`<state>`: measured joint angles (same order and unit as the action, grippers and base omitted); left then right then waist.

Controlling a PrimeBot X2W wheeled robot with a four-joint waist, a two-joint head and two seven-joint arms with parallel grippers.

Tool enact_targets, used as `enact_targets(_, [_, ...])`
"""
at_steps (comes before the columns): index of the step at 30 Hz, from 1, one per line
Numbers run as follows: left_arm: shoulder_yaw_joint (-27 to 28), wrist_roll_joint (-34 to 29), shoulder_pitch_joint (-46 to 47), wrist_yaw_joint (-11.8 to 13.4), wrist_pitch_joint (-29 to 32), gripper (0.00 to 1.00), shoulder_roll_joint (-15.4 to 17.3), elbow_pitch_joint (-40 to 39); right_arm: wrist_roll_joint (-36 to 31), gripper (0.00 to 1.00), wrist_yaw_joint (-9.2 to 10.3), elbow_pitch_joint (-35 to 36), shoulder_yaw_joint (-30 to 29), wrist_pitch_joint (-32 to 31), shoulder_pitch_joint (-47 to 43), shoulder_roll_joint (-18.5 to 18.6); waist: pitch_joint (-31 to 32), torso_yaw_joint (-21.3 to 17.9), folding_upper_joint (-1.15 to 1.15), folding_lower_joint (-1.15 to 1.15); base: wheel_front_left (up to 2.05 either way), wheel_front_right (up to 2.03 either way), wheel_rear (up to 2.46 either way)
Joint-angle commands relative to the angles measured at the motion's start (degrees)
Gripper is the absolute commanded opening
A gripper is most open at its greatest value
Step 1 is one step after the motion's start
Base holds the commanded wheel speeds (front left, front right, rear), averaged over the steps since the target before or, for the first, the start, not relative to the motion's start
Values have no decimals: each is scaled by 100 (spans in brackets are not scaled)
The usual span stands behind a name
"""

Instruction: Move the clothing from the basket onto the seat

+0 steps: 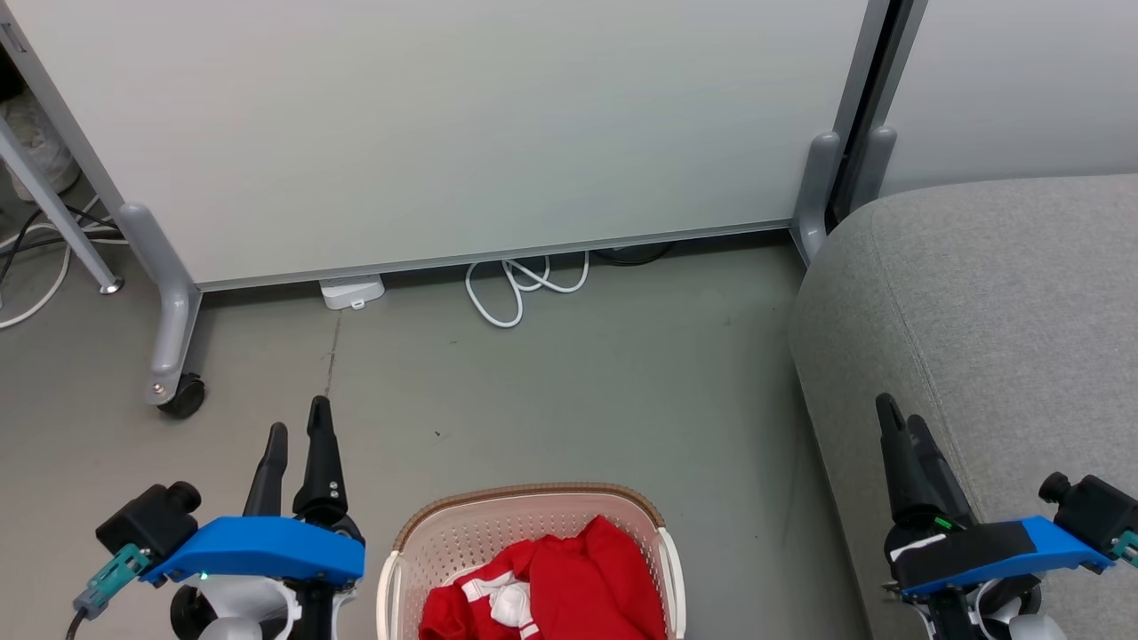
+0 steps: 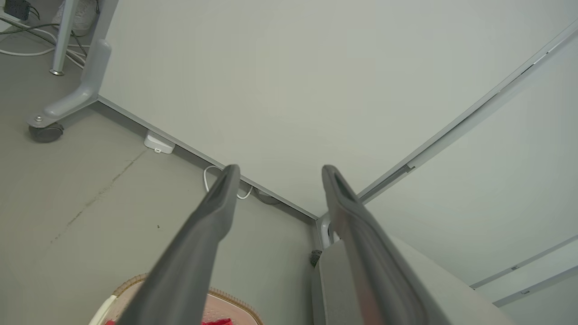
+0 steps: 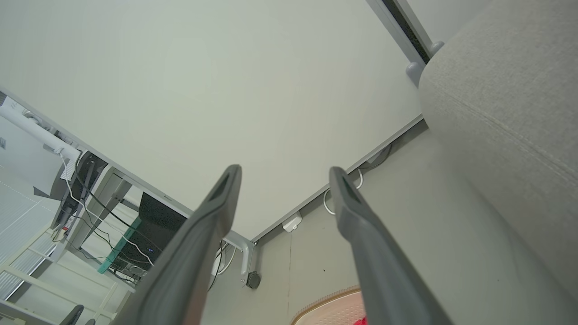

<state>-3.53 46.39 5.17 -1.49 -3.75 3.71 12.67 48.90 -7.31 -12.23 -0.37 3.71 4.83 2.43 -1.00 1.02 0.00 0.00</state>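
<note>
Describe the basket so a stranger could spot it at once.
Start at the big grey seat on the right; on the floor to its left stands the basket. It alone is pale pink perforated plastic with a brown woven-look rim, holding red clothing.

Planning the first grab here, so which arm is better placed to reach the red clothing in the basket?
Probably the left. The left gripper hangs open just beside the basket holding the clothing, while the right gripper, also open, sits farther off, by the seat.
</note>
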Motion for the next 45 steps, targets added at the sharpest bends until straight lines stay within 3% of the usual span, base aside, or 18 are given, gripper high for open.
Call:
enact_targets(1, [-64,-185,195,29,-62,100,69,-87,-190,100,-14,86,24,67,156,36,-4,4,0,0,0,0,0])
enact_targets(45, [-892,-2865,403,469,-751,100,339,128,-3073,100,-19,-25,290,757,320,54,-111,142,0,0,0,0,0])
